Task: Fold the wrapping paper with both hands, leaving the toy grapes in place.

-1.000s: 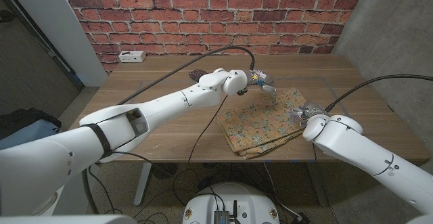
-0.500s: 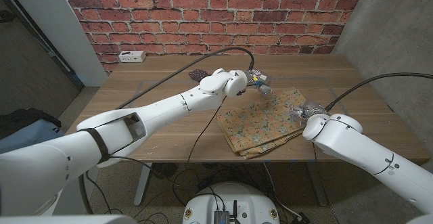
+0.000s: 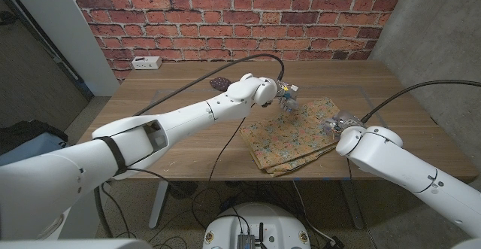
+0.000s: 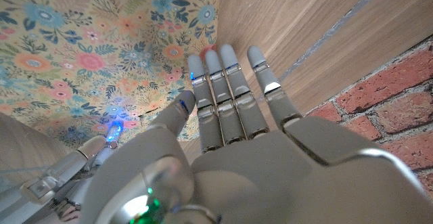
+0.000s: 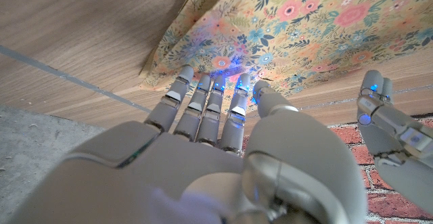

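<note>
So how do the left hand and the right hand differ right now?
In the head view, the left hand reaches far across to the far edge of the floral wrapping paper, arm stretched out. The right hand sits at the paper's right edge, arm bent near the table's front. Both have their fingers extended and hold nothing.

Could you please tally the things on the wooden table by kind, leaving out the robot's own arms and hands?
Floral wrapping paper: 1
Dark toy grapes: 1
White power strip: 1
Total: 3
</note>
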